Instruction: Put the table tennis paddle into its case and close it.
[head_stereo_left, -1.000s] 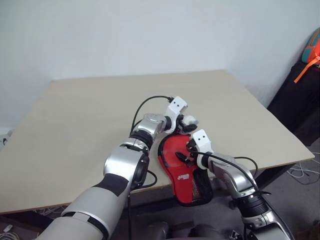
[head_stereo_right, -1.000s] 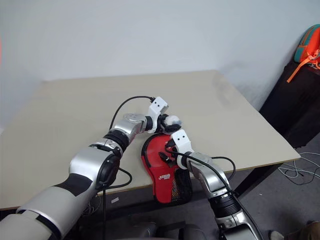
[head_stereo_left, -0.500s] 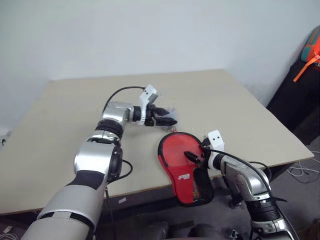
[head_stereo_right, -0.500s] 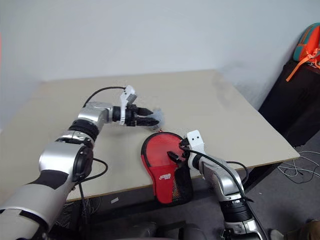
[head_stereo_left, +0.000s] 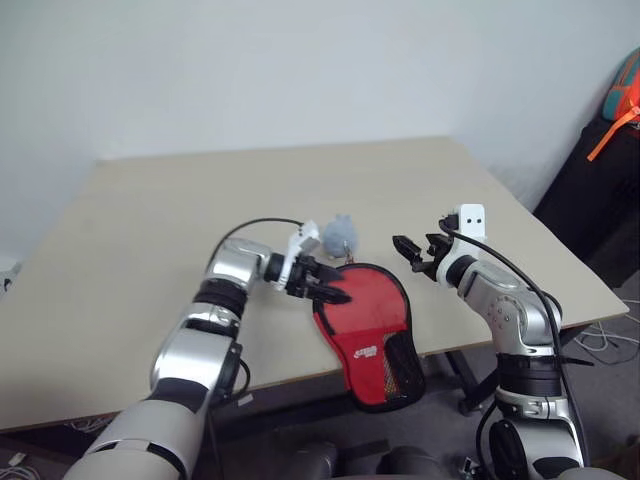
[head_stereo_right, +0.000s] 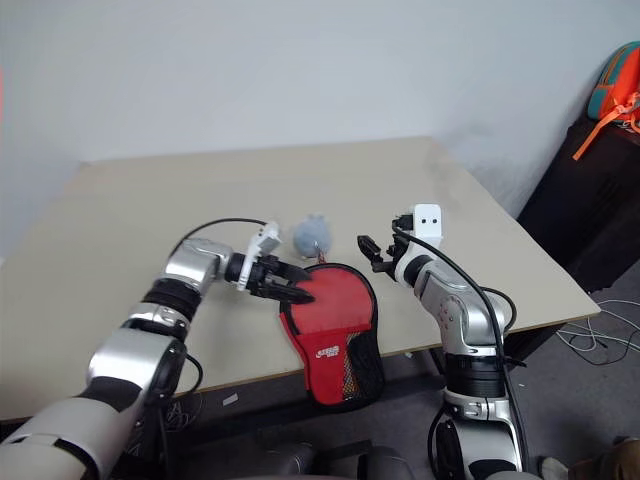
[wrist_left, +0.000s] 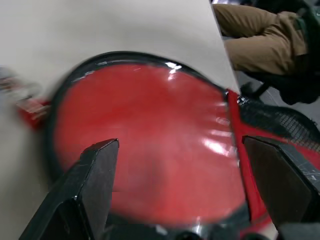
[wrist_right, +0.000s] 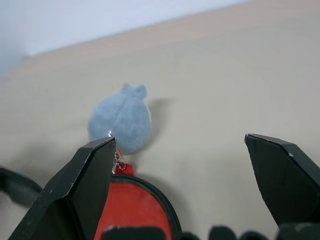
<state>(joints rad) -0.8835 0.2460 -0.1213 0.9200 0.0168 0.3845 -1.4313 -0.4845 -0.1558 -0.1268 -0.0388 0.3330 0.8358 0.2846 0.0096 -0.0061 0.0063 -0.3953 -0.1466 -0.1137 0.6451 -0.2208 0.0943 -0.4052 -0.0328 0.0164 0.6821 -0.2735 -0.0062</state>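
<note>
Here is the case (head_stereo_left: 365, 325), lying flat at the near edge of the desk (head_stereo_left: 150, 230), red face up with a white logo toward the handle end. Its round head rests on the desk, while the black mesh handle end hangs out past the near edge. So the long axis runs from the desk's middle toward the near edge, head pointing away, handle end pointing back and slightly toward the right side. The red face looks smooth and full, and the black trim runs unbroken around the head; whether the table tennis paddle sits inside cannot be told from here.

Just beyond the head, touching its far rim by a short link, sits the blue-grey round plush charm, resting on the desk surface.

Now the left end effector (head_stereo_left: 333, 291): it comes in from the left, pointing across toward the right, with its black fingers spread wide and empty, their tips right at the left rim of the case's head. In the left wrist view the red face fills the gap between the two fingers (wrist_left: 92, 180).

The right end effector (head_stereo_left: 412, 251) hovers above the desk, off the right side of the head and clear of it, fingers spread wide, holding nothing, aimed toward the charm.
</note>
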